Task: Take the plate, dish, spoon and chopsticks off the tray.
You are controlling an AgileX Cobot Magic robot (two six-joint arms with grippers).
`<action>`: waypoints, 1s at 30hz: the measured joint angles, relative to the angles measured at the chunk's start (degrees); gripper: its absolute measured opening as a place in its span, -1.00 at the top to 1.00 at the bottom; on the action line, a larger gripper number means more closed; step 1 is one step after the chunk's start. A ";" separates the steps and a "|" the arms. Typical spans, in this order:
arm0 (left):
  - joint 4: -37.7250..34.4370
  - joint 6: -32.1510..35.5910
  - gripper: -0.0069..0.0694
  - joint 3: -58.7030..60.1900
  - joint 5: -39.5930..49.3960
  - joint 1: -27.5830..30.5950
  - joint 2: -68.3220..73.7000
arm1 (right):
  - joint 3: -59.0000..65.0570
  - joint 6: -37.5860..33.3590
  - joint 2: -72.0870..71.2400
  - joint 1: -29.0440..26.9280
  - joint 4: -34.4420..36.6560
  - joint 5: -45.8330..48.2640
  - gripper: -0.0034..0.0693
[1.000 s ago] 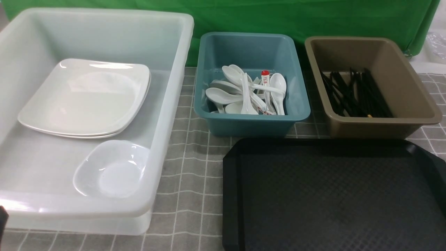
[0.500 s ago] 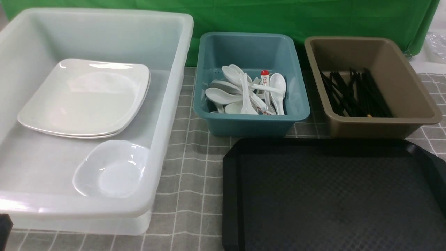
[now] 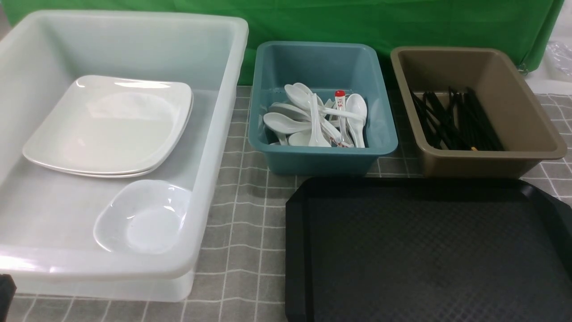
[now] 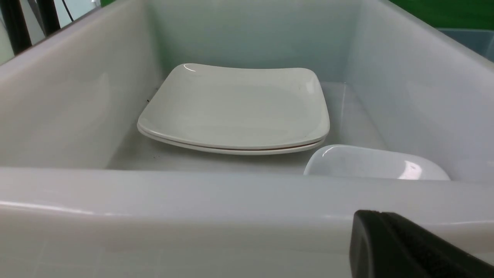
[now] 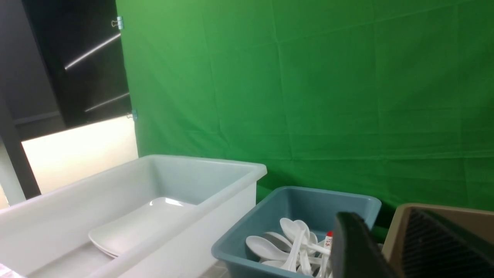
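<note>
One large, deep white plastic tub (image 3: 225, 147) opens ahead of the left end effector (image 4: 376, 216), which is pressed together near its close wall, probably drawn back so it clears the rim. To that end effector's right, well apart, lies the black rectangular plastic tray (image 3: 429, 259), its raised rim presumably meant to stop tableware sliding off. The teal plastic bin (image 3: 321, 161) and brown plastic bin (image 3: 491, 166) stand beyond the right end effector (image 5: 380, 222), whose fingers are spread around nothing, likely parked.

Beyond the left end effector, inside the tub, the glossy white rounded-square plate (image 3: 107, 125) rests flat on another, likely nested to save room. The small deep white dish (image 3: 147, 219) sits nearer it, upright, beside them. White plastic spoons (image 3: 286, 123) share the teal bin; black chopsticks (image 3: 476, 120) fill part of the brown one. Sorting by kind looks finished, though which spoon is the task's I cannot tell.
</note>
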 joint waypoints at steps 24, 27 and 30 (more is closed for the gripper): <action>0.00 0.07 0.81 0.00 0.00 0.00 0.00 | 0.12 -51.12 -0.15 -0.07 45.14 -12.12 0.25; 0.00 0.07 0.81 0.00 0.00 0.00 0.00 | 1.21 -51.26 -1.05 -2.67 45.31 -12.12 0.25; 0.00 0.14 0.81 0.00 -0.02 0.00 0.00 | 3.75 -51.29 -1.26 -10.21 45.31 -11.73 0.25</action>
